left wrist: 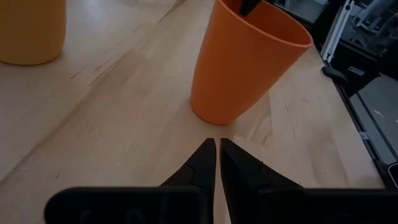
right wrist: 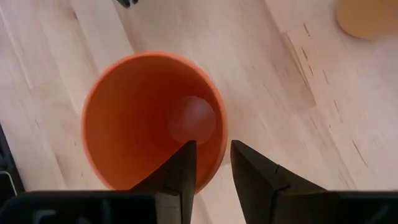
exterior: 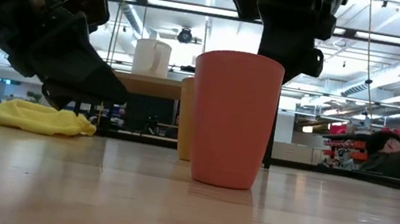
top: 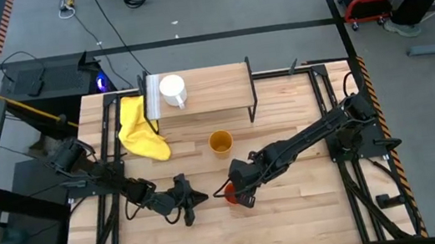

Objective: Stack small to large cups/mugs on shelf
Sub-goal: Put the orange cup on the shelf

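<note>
A: What danger was seen at this moment?

B: The right gripper (right wrist: 211, 163) was placed over the rim of the orange-red cup (top: 232, 194), one finger inside and one outside, with the wall between them. The fingers were only a little apart, and it could not be told if the wall was already pinched. If it was held so thinly at one side, the cup could be tilted or dropped when lifted — this was judged, not seen.

A: And the left gripper (left wrist: 217, 163)?

B: It was kept low above the table, just beside the same cup, with its fingers nearly closed and nothing between them. The cup could be pushed against it.

A: Where were the other things?

B: The white mug (top: 173, 91) was already set on the shelf (top: 213, 89). The yellow-orange cup (top: 220, 143) was left on the table (top: 297, 213), between the shelf and the grippers. A yellow cloth (top: 140, 132) was laid beside the shelf.

A: And the surface, the room?

B: Light wooden planks, smooth — a cup could slide easily. Behind, a workshop with ceiling lights and a seated person was seen.
</note>
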